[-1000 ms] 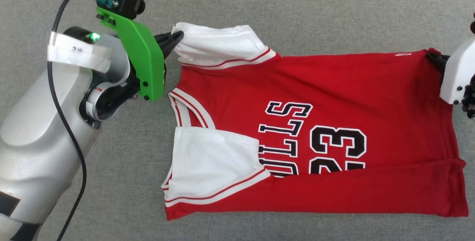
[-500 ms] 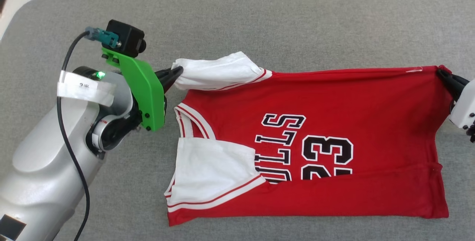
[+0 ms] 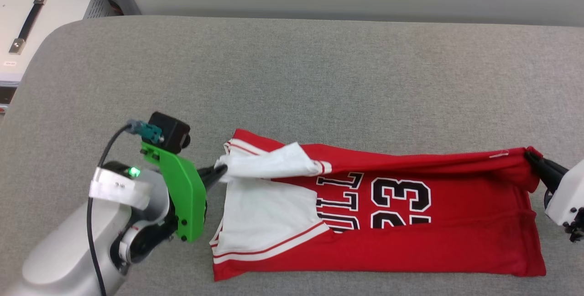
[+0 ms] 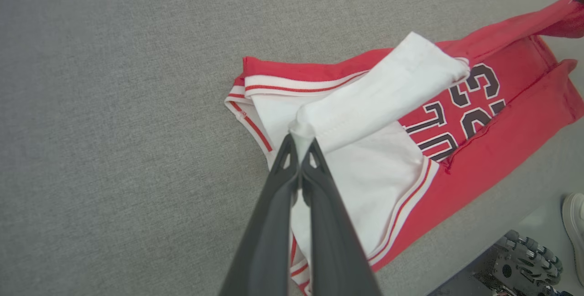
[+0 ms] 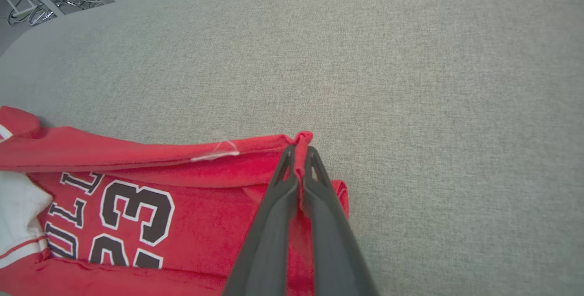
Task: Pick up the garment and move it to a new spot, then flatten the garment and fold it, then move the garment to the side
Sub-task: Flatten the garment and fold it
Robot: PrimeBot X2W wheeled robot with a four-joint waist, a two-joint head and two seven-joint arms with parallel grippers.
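Closest to the robot, the garment (image 3: 410, 241), a red T-shirt with white sleeves, lies on a grey padded surface (image 3: 319, 72). Its long axis runs side to side across the head view, with collar and sleeves toward the robot's left and hem toward its right. The near side edge is folded over into a flat red band. One white sleeve with striped trim lies flat on the chest, covering part of the black-and-white print (image 3: 378, 200). Just beyond, the far side edge is raised off the surface and stretched between the two grippers. At the collar end, the left gripper (image 3: 219, 173), beside a green camera bracket (image 3: 182, 195), has its dark fingers pressed together on the tip of the other white sleeve. At the hem end, the right gripper (image 3: 533, 158) pinches the far red hem corner, fingers closed on the cloth. Farther back, the grey surface runs to a pale wall. Past its far left corner stands a pale case (image 3: 45, 31) with a dark handle.
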